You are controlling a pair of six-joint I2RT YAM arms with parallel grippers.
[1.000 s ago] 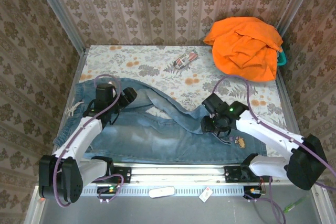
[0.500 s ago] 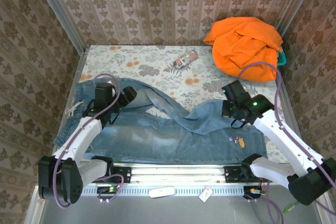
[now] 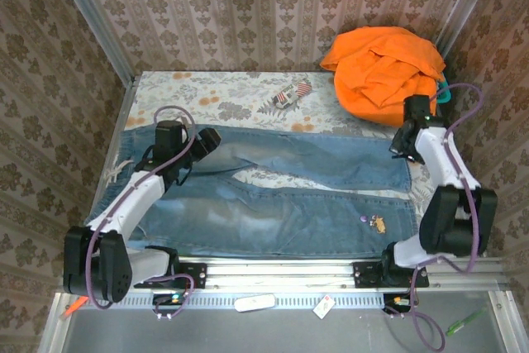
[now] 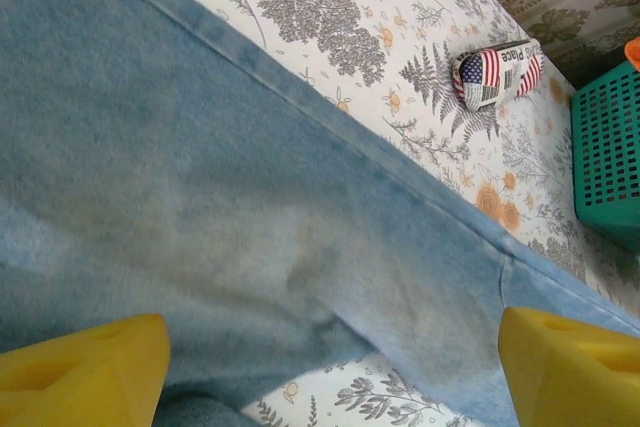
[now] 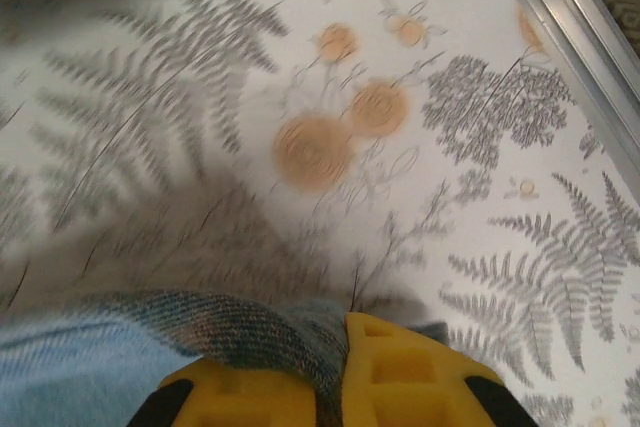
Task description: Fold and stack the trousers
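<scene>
at the tips of the right pincer [image 5: 335, 369] the hem of the trousers [image 3: 289, 212] sits clamped, far leg, crumpled a second ago, now drawn straight, away from the wide-open left pincer [image 3: 207, 140] just above denim; likely ready to fold.

trousers [image 3: 273, 221] of faded, matt denim cloth

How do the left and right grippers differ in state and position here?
The left gripper is open and holds nothing; the right gripper is shut on the jeans at a leg hem. The left gripper is toward the waist end of the far leg; the right gripper is at its ankle end, near the orange garment. Both have yellow fingers.
</scene>
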